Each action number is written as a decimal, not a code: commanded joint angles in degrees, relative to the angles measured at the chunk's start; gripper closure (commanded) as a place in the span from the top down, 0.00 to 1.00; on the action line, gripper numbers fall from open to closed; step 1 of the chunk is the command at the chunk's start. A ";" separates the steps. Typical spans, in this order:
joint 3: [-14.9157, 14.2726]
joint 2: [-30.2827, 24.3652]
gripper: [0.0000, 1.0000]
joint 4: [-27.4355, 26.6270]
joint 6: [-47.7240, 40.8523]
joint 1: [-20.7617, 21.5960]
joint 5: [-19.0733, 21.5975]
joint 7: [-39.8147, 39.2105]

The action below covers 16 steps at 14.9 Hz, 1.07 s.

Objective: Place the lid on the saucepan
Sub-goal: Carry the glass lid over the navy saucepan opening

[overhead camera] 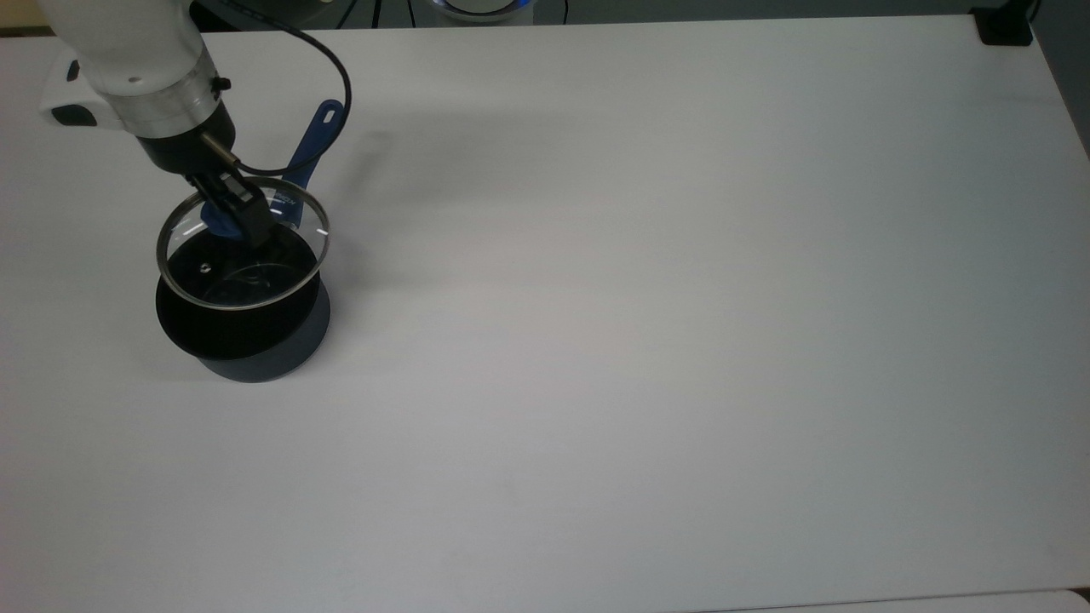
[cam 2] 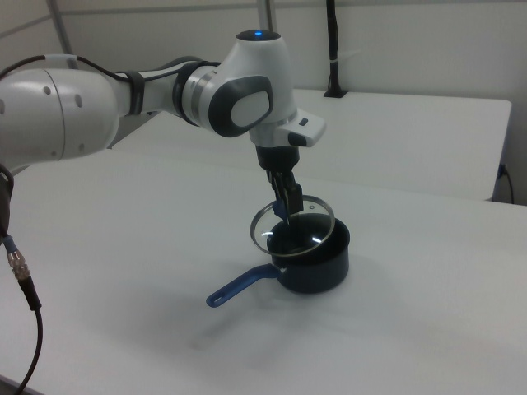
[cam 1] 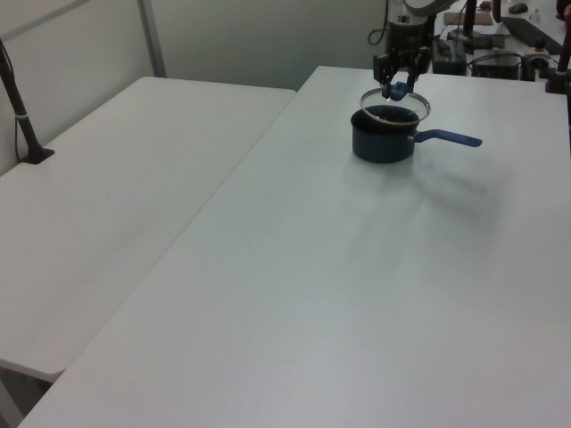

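Arm (cam 2: pixel 123 95) reaches down, pincer (overhead camera: pixel 228 213) clamped on the lid's knob.

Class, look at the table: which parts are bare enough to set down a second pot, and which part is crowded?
Bare: the table from the saucepan across to the top view's right edge and below it. Crowded: the top view's upper left, where the claw holds the lid over the saucepan.

The jaws hold the lid (overhead camera: pixel 243 249) by its knob (overhead camera: pixel 223 220), so the lid hangs straight below them, just above the saucepan (overhead camera: pixel 244 319) and apart from its rim. In the top view the saucepan sits below the jaws, toward the top view's bottom, on the desk (overhead camera: pixel 647 323). Its handle (overhead camera: pixel 316 143) runs past the jaws toward the top view's upper right. In the right view the handle (cam 2: pixel 240 287) points to the right view's lower left of the jaws.
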 commanded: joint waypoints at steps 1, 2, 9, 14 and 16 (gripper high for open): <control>0.11 0.97 0.60 0.96 2.61 -0.68 -0.62 2.35; 0.11 1.23 0.60 0.96 3.66 -0.77 -0.80 3.75; 0.19 3.52 0.59 1.05 4.03 -0.33 -1.59 5.70; 0.19 5.36 0.59 3.68 3.94 -0.33 -1.59 7.54; 0.19 5.45 0.60 3.95 3.94 -0.24 -1.59 7.81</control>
